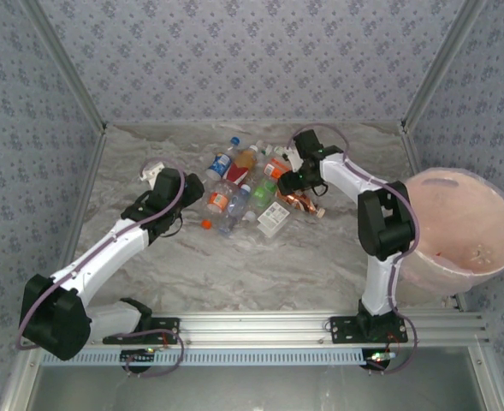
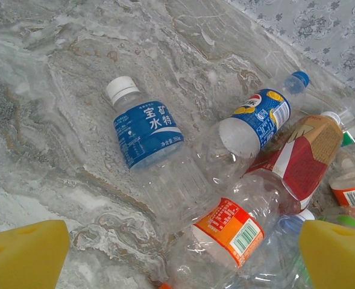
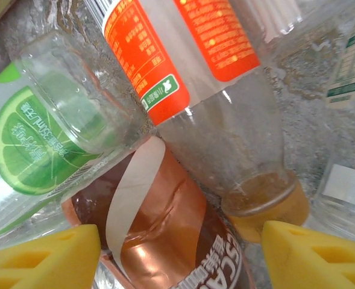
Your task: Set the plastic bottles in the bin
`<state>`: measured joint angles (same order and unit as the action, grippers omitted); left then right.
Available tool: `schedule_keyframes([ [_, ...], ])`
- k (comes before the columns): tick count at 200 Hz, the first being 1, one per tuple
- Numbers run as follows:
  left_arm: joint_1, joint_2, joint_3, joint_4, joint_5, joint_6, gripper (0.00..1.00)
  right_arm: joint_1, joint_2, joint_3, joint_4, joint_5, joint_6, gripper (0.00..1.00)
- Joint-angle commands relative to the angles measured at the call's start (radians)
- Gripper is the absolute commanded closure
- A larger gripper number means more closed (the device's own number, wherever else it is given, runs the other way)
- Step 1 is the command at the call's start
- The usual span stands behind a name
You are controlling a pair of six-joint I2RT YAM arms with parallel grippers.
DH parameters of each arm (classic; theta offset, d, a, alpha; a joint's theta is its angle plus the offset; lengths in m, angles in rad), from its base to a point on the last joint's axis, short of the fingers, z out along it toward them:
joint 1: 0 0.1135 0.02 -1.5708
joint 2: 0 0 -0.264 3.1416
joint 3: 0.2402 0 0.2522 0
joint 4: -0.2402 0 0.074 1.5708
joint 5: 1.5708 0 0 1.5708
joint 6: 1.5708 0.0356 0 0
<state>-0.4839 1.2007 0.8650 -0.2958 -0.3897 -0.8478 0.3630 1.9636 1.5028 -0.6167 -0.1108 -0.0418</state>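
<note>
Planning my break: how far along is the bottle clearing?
Little looks done: the bottles lie heaped on the table, and what the bin holds is unclear. In hand: the right hand straddles a copper-labelled bottle, not yet gripped; the left hand hangs open beside them. The whole heap is left.

Can't confirm right tool (image 3: 180, 256) contact on copper-label bottle (image 3: 171, 229): lower end cropped at bottom edge. Also cropped: orange-label bottle (image 3: 183, 54) at top, lime-label bottle (image 3: 26, 144) at left. Can't read labels on plastic bottles (image 1: 247, 184) from overhead, too small. Can't see left wall of bin (image 1: 461, 174), behind right arm (image 1: 387, 224).
</note>
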Motion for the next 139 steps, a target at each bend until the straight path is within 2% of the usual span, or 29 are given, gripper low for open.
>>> schedule_keyframes([
  [1, 0.008, 0.005, -0.008, -0.008, -0.006, -0.010, 0.02, 0.010, 0.036, 0.028, -0.048, 0.015, 0.047, 0.26],
  [93, 0.009, 0.037, -0.005, 0.000, 0.016, -0.011, 0.02, 0.013, 0.037, -0.074, 0.011, 0.076, 0.194, 0.16],
  [114, 0.009, 0.040, -0.004, 0.000, 0.017, -0.010, 0.02, 0.023, 0.039, -0.090, 0.041, 0.109, 0.229, 0.18],
  [139, 0.009, 0.039, -0.003, 0.000, 0.019, -0.010, 0.02, 0.029, 0.068, -0.077, 0.020, 0.220, 0.294, 0.24],
])
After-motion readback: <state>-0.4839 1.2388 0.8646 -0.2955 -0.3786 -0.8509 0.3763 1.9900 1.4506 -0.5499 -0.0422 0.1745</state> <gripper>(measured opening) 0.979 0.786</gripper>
